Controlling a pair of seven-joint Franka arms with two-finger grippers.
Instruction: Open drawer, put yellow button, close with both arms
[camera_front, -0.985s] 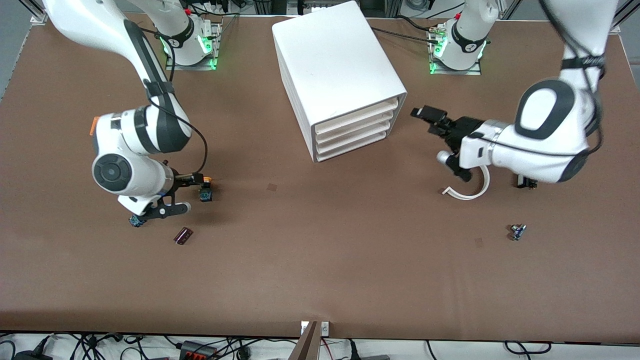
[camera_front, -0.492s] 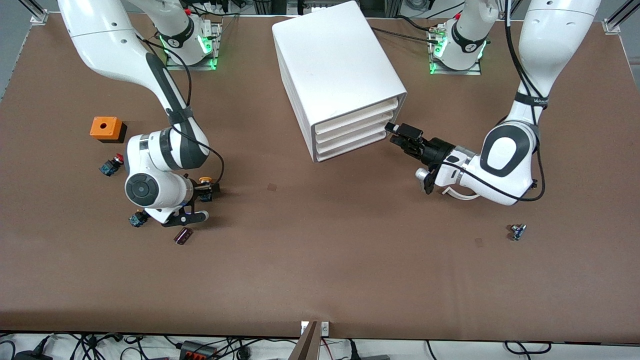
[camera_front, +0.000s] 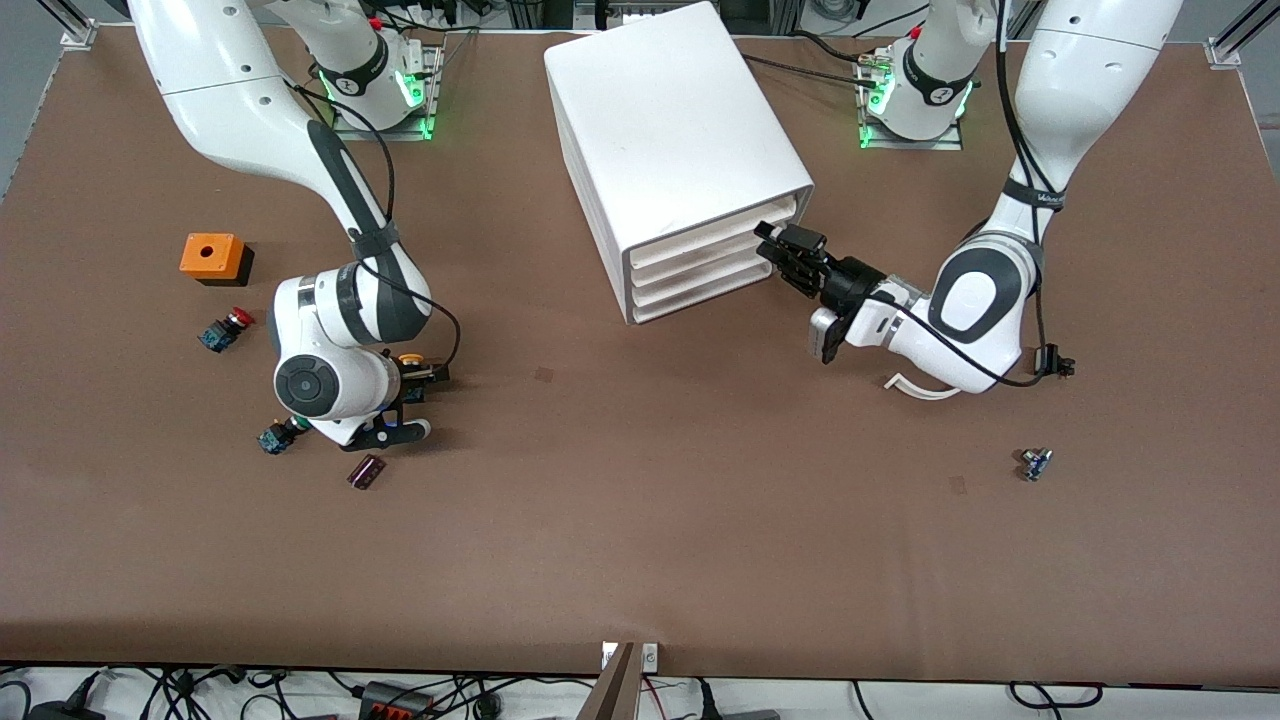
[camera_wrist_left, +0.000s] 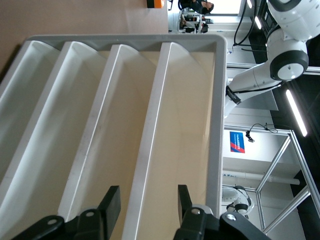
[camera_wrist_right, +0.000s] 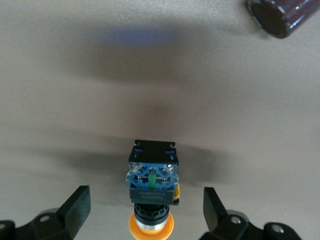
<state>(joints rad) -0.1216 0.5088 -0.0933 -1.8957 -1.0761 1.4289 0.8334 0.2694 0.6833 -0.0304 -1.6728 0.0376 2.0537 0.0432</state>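
**A:** ok so where's everything sitting? I see the white cabinet (camera_front: 680, 150) at the robots' edge of the tabletop, midway between the two bases, all four drawers looking pushed in.

**B:** yep. The left gripper (camera_front: 790, 250) is right up at the cabinet's front, at the corner toward the left arm's end. In the left wrist view its fingers (camera_wrist_left: 111, 205) stand apart on either side of the front lip of the top drawer (camera_wrist_left: 150, 140), with gaps both sides, so not pinching it. Jaws parted, nothing held.

**A:** and the yellow button (camera_front: 411, 362)?

**B:** it's on the tabletop toward the right arm's end, roughly halfway between the robots' edge and the camera's edge. The right gripper (camera_front: 418, 398) is down around it. In the right wrist view the fingers (camera_wrist_right: 77, 207) are spread wide, the button (camera_wrist_right: 151, 192) lies between them with clear space each side. So open, no grip.

**A:** other stuff nearby?

**B:** an orange box (camera_front: 212, 257) and a red button (camera_front: 224, 329) closer to that end's edge, a green-capped button (camera_front: 275, 437) just beside the right arm's wrist, a dark cylinder (camera_front: 366, 471) a bit nearer the camera. Over at the left arm's end there's a small loose part (camera_front: 1036, 464) and a white curved strip (camera_front: 925, 388) under the arm.
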